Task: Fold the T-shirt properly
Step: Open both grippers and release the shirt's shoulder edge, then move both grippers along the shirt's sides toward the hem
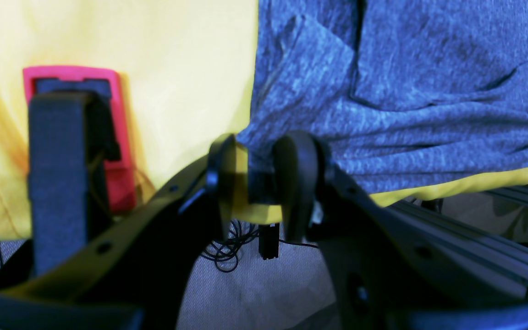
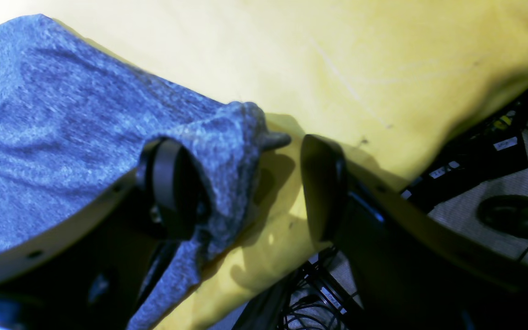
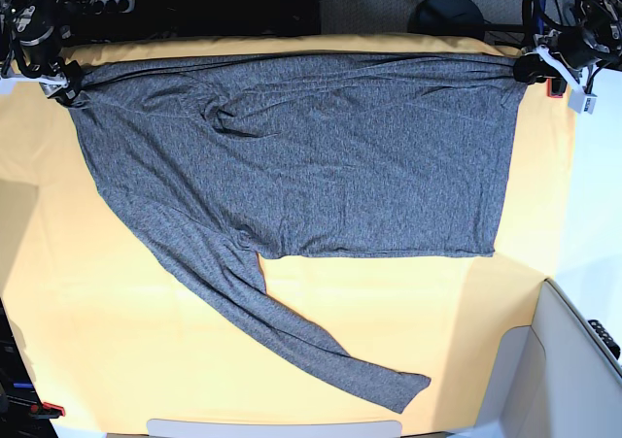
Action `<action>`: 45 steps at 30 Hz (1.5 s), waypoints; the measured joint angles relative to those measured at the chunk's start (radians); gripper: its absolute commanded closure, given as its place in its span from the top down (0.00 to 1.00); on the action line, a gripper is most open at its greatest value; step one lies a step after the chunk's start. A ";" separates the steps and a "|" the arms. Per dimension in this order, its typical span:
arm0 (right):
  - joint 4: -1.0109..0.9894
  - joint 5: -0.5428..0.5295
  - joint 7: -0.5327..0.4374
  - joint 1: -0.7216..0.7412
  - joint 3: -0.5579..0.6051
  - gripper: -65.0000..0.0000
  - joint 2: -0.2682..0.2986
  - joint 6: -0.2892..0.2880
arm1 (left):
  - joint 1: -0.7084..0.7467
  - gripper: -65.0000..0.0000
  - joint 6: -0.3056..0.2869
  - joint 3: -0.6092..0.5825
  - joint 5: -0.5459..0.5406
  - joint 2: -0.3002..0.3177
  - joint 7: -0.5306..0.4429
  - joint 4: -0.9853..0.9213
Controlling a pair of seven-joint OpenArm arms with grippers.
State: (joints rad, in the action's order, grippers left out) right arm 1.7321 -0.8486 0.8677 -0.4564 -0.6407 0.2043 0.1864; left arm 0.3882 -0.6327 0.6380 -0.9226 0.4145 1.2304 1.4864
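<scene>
Shirt [image 3: 311,156] lies spread flat along bench's far edge, one sleeve trailing toward near edge; stretched taut btwn both far corners, prob. to flatten it for folding. Left claw [image 1: 255,183] clenched on shirt edge w/ yellow cloth [image 1: 177,68]. Right claw [image 2: 245,188] released, fabric draped on one finger.

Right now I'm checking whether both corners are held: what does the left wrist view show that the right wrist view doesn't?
Left wrist only: the left gripper pinching a corner of the T-shirt at the table edge, plus a red clip. Right wrist only: the right gripper with jaws apart, shirt fabric draped over one finger, not clamped. Both: grey shirt on the yellow cloth.
</scene>
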 measured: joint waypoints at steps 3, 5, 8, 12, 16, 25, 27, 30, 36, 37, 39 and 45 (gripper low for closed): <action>0.000 0.000 0.000 -0.001 0.000 0.59 0.000 0.000 | -0.001 0.30 0.000 0.001 -0.001 0.000 0.016 0.000; 0.008 0.004 0.000 -0.003 0.001 0.59 0.000 0.000 | -0.003 0.30 0.000 0.005 -0.002 0.002 0.036 0.001; 0.042 0.015 0.007 -0.029 0.006 0.59 -0.003 0.013 | -0.003 0.30 0.001 0.006 0.000 0.002 0.038 0.007; 0.093 0.035 0.056 -0.062 0.006 0.59 -0.009 0.036 | 0.019 0.30 0.011 0.006 0.054 0.002 0.067 0.099; 0.106 0.050 0.128 -0.068 0.006 0.59 -0.008 0.064 | 0.041 0.30 0.012 0.012 0.071 0.004 0.069 0.158; 0.097 0.040 0.131 -0.080 0.008 0.59 -0.019 0.069 | 0.053 0.30 0.012 0.031 0.066 0.003 0.071 0.211; 0.111 0.046 0.140 -0.080 0.008 0.59 -0.018 0.074 | 0.064 0.30 0.013 0.070 0.060 0.006 0.064 0.246; 0.161 0.063 0.175 -0.096 0.013 0.59 -0.025 0.080 | 0.075 0.30 0.012 0.105 0.071 0.010 0.072 0.290; 0.294 0.049 0.179 -0.114 -0.023 0.59 -0.025 0.077 | 0.072 0.30 0.013 0.150 0.068 0.008 0.072 0.376; 0.300 0.050 0.177 -0.114 -0.038 0.59 -0.024 0.076 | 0.072 0.30 0.012 0.152 0.069 0.008 0.075 0.386; 0.297 0.040 0.177 -0.121 -0.060 0.59 -0.025 0.085 | 0.071 0.30 0.012 0.156 0.067 0.007 0.104 0.409; 0.297 -0.099 0.185 -0.138 -0.205 0.59 -0.025 0.074 | 0.058 0.30 0.012 0.176 0.068 0.007 0.150 0.441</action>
State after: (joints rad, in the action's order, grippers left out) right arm 2.0289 -0.9478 1.0523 -0.5945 -0.8455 0.1795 0.2600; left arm 0.4461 -0.6205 0.8143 -0.8551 0.4217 1.3804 1.9270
